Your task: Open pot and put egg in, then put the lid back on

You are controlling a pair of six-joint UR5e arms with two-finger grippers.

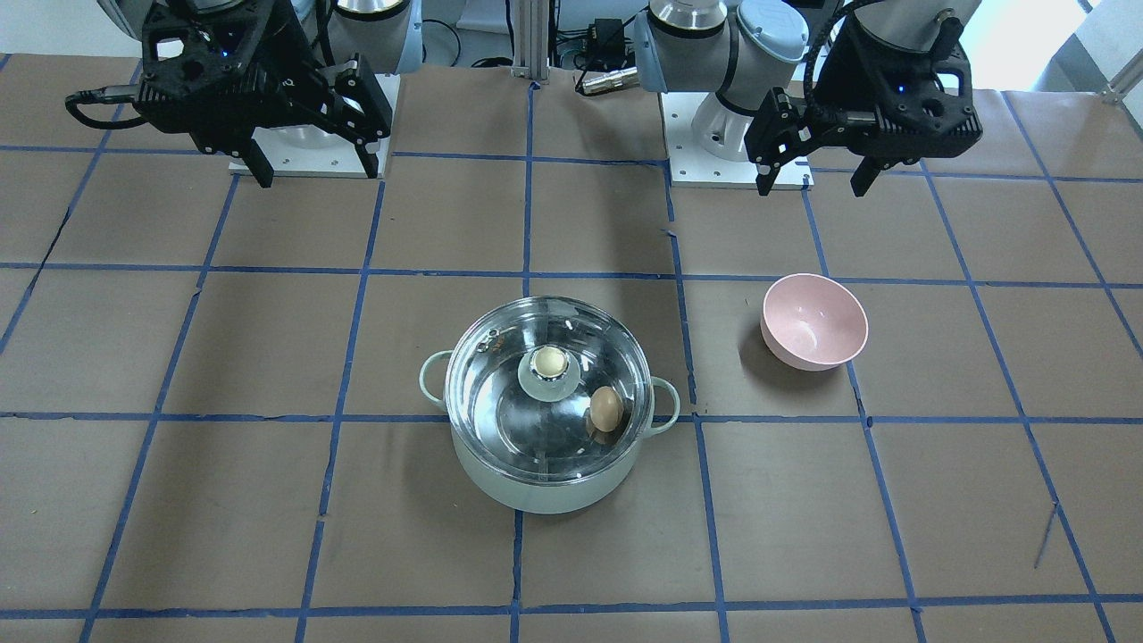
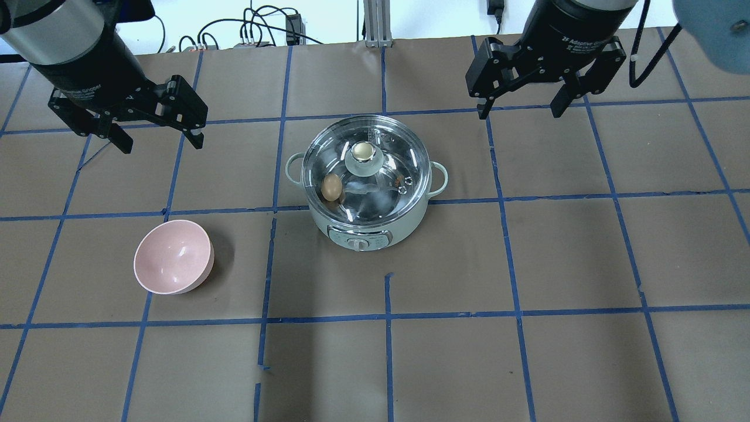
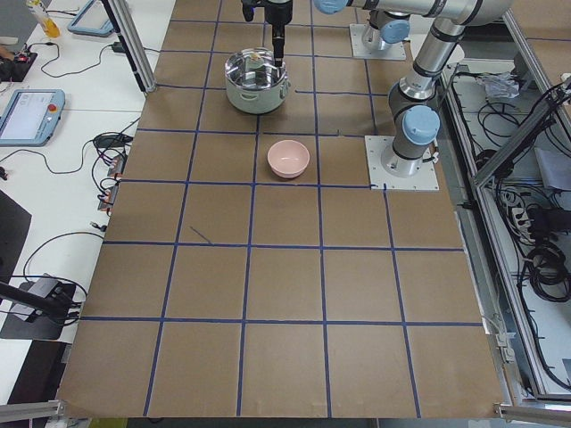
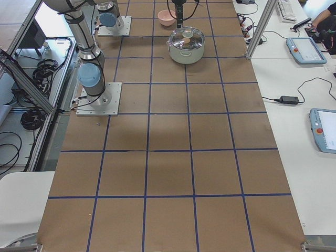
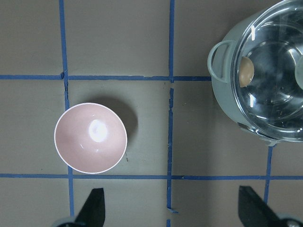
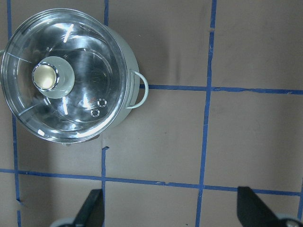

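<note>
The mint-green pot (image 1: 545, 493) stands mid-table with the glass lid (image 1: 500, 397) seated on it, its cream knob (image 1: 548, 362) at the centre. The tan egg (image 1: 605, 409) shows through the glass, inside the pot, by the wall on the pink bowl's side; it also shows in the overhead view (image 2: 331, 187) and the left wrist view (image 5: 245, 71). My left gripper (image 2: 162, 142) is open and empty, raised above the table, far-left of the pot (image 2: 404, 225). My right gripper (image 2: 520, 112) is open and empty, raised, far-right of the pot.
A pink bowl (image 2: 173, 256) stands empty on the table left of the pot, under the left wrist camera (image 5: 90, 137). Brown paper with blue tape lines covers the table. The arm bases stand at the robot's edge of the table.
</note>
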